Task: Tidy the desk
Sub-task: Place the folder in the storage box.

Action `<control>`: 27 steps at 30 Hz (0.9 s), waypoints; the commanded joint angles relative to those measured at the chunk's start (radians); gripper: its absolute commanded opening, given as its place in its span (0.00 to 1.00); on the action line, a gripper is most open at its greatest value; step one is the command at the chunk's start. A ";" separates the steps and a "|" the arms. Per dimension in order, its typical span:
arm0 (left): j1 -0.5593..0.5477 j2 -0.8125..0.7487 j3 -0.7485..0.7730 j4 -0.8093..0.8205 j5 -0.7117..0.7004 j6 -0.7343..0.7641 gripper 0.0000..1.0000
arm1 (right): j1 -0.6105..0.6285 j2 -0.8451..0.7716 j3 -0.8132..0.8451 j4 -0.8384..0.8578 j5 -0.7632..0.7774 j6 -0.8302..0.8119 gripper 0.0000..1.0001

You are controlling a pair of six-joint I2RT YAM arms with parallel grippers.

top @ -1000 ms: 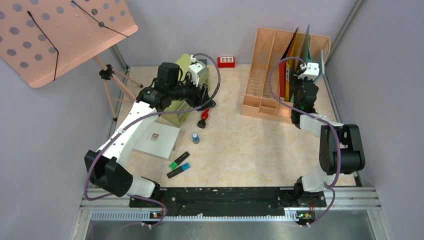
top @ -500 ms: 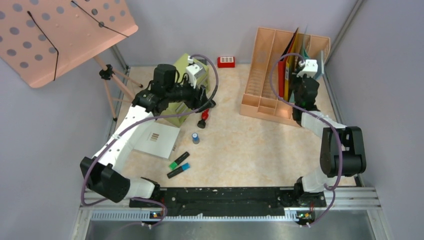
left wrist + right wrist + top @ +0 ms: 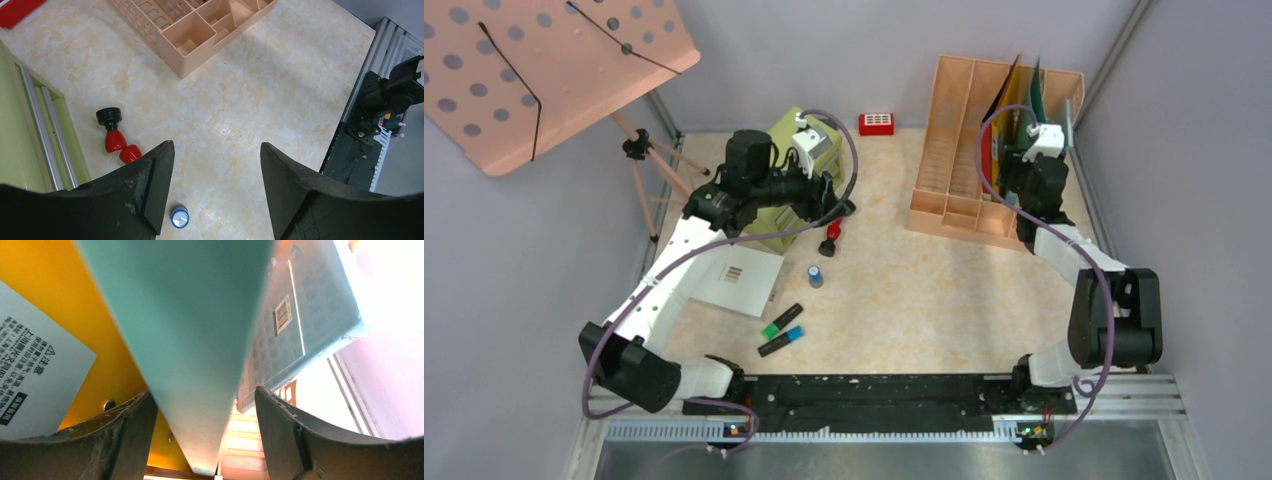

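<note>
The desk [image 3: 904, 290] is a beige marble-patterned top. My right gripper [image 3: 204, 391] is open at the peach file organizer [image 3: 954, 150] at the back right. A teal folder [image 3: 185, 315] stands upright between its fingers; the right finger is clear of it. A yellow folder [image 3: 45, 295] stands left of it and a blue patterned book [image 3: 305, 305] to its right. My left gripper [image 3: 216, 145] hangs open and empty above the desk, beside the green drawer cabinet [image 3: 789, 215]. Below it lie a red stamp [image 3: 117, 142] and a small blue cap [image 3: 179, 216].
Two dark markers, one green-tipped [image 3: 781, 322] and one blue-tipped [image 3: 781, 341], lie near the front left, next to a flat white box [image 3: 739, 280]. A red box [image 3: 876, 123] sits at the back wall. The peach perforated board [image 3: 544, 60] on its tripod [image 3: 649, 160] overhangs the left side.
My right gripper has opened and let go of the teal folder, which stays upright in the organizer. The right arm shifted slightly right. The left arm drew back a little to the left.
</note>
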 commanded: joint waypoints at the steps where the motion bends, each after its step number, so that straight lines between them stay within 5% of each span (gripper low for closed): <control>1: 0.005 -0.034 -0.011 0.047 0.018 -0.001 0.69 | -0.018 -0.073 0.044 -0.086 -0.035 0.044 0.74; 19: 0.005 -0.041 -0.008 0.053 0.005 -0.007 0.69 | -0.022 -0.314 0.261 -0.369 -0.194 0.077 0.78; 27: 0.005 -0.074 -0.001 0.065 -0.181 -0.052 0.72 | -0.022 -0.270 0.471 -0.481 -0.315 0.091 0.77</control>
